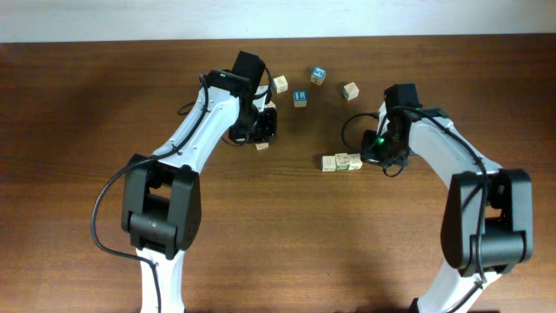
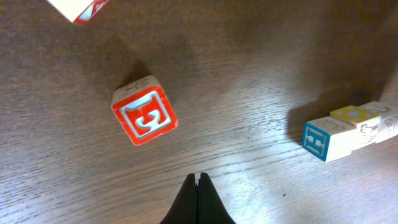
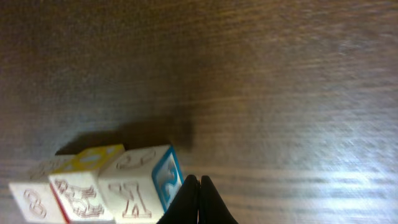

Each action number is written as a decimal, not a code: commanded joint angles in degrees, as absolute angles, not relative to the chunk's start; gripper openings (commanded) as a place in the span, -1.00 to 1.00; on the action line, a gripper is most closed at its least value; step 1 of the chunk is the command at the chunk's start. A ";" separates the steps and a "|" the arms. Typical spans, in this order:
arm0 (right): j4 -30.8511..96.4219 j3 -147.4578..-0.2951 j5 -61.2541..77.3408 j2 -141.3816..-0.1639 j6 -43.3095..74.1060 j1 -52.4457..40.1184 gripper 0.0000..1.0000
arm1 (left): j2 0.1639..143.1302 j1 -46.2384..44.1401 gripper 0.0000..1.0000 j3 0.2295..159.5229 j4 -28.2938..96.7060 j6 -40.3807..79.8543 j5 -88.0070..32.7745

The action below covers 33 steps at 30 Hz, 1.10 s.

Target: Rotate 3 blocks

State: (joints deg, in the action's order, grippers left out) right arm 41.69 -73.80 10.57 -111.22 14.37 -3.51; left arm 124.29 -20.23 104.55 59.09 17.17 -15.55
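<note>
Overhead: dark brown wooden table [image 1: 69, 174], with a pale strip beyond its far edge. A row of three pale wooden alphabet cubes [image 1: 342, 162] lies near the table's middle. Four loose pale cubes [image 1: 300, 98] lie nearer the far edge.

Left wrist: left gripper [image 2: 198, 186] pressed together, empty, over bare wood. A red-faced wooden cube [image 2: 144, 112] is near ahead, the row well apart.

Right wrist: right gripper [image 3: 199, 186] pressed together, pinching nothing, tips just beside the row's blue end face.
</note>
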 commanded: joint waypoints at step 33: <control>42.48 -86.15 8.43 -114.34 25.10 -15.42 -0.49 | 124.73 -8.91 -1.00 104.29 57.71 17.30 -12.19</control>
